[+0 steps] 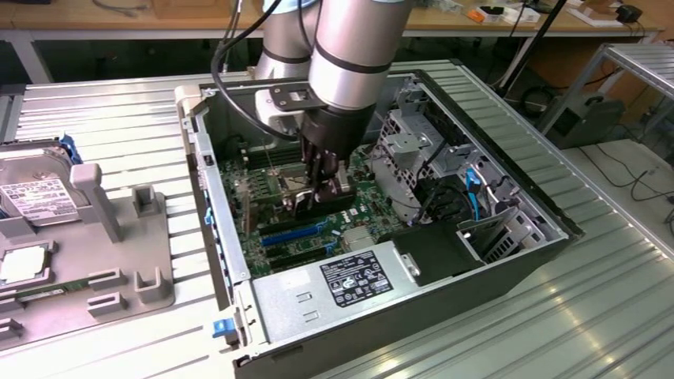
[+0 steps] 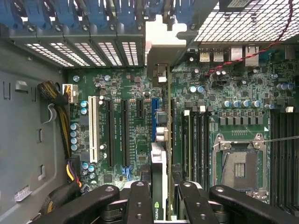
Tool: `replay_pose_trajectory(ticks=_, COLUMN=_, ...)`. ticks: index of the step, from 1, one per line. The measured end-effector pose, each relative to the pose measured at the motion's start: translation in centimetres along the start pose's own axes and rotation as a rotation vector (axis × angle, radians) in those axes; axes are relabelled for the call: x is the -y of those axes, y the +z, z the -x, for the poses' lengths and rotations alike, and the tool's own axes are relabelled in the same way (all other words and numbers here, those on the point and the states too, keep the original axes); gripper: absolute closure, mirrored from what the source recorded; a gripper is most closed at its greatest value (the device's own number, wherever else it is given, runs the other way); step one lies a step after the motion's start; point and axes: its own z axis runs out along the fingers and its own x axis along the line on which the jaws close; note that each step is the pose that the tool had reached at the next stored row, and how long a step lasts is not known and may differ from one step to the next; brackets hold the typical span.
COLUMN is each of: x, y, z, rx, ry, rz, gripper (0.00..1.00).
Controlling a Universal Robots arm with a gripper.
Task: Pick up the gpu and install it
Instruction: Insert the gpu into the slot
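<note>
The gripper [image 1: 316, 192] reaches down inside the open computer case [image 1: 548, 225], its fingers [image 2: 140, 205] closed partway on the gpu [image 2: 159, 163], held edge-on just above the motherboard [image 2: 126, 88] in the case. The card hangs over the motherboard's expansion slots, between the white slot [image 2: 92, 128] and the empty processor socket [image 2: 239, 168].

Ribbed metal table [image 1: 126, 118] under computer case [image 1: 443, 276], grey fixture [image 1: 126, 253].

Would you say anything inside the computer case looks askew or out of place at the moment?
Nothing stands out. The gripper holds the gpu edge-on, upright above the motherboard slots, and the power supply sits squarely in its corner.
</note>
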Motion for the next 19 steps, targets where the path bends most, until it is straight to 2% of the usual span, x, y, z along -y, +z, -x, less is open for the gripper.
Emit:
replay_pose_trajectory(ticks=8, x=-0.46, y=0.63, z=-0.4, rx=0.0000, ry=0.000, rz=-0.0006, gripper=0.73)
replay_pose_trajectory(ticks=13, x=-1.61, y=1.61, z=-0.4, rx=-0.0008, ry=0.000, rz=-0.0031, gripper=0.73)
replay_pose_trajectory(ticks=19, x=-1.89, y=2.13, z=-0.4, rx=-0.0014, ry=0.000, rz=-0.0031, gripper=0.73)
